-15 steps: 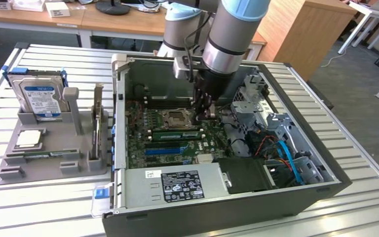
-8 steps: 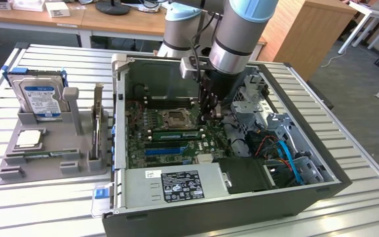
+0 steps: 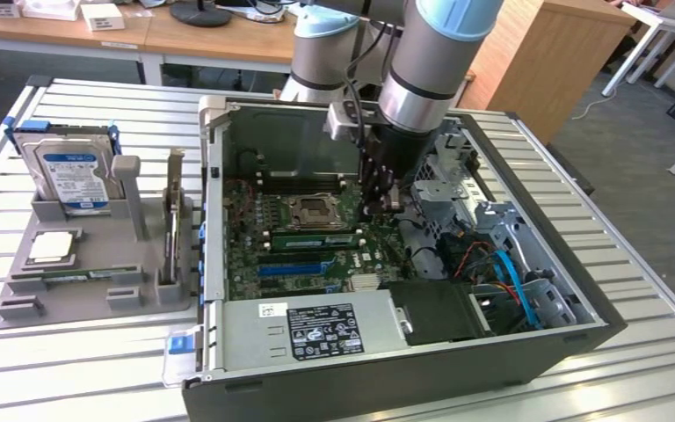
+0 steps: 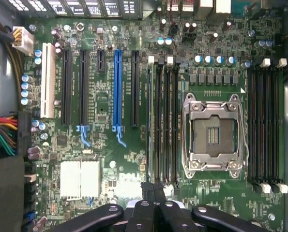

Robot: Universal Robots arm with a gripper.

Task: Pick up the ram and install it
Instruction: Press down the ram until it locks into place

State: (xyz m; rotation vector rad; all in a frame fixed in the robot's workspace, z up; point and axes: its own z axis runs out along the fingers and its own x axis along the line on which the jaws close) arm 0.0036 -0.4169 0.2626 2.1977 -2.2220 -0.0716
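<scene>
A ram (image 3: pixel 309 239), a green stick with a white label, stands on edge in a slot just in front of the processor socket (image 3: pixel 310 211) inside the open computer case. My gripper (image 3: pixel 375 209) hangs inside the case, over the end of that stick towards the exterior view's right. Its dark fingers are pressed together with nothing visible between them. In the wrist view the shut gripper (image 4: pixel 153 192) sits over one end of the bank of memory slots (image 4: pixel 162 121) beside the empty socket (image 4: pixel 212 133).
A grey holder (image 3: pixel 32 303) on the table at the exterior view's left carries a hard drive (image 3: pixel 74 171), a silver processor (image 3: pixel 54 247) and another green stick (image 3: pixel 74 276). Drive cages and cables (image 3: pixel 496 264) crowd the case's right side. The power supply (image 3: pixel 314 330) fills its front.
</scene>
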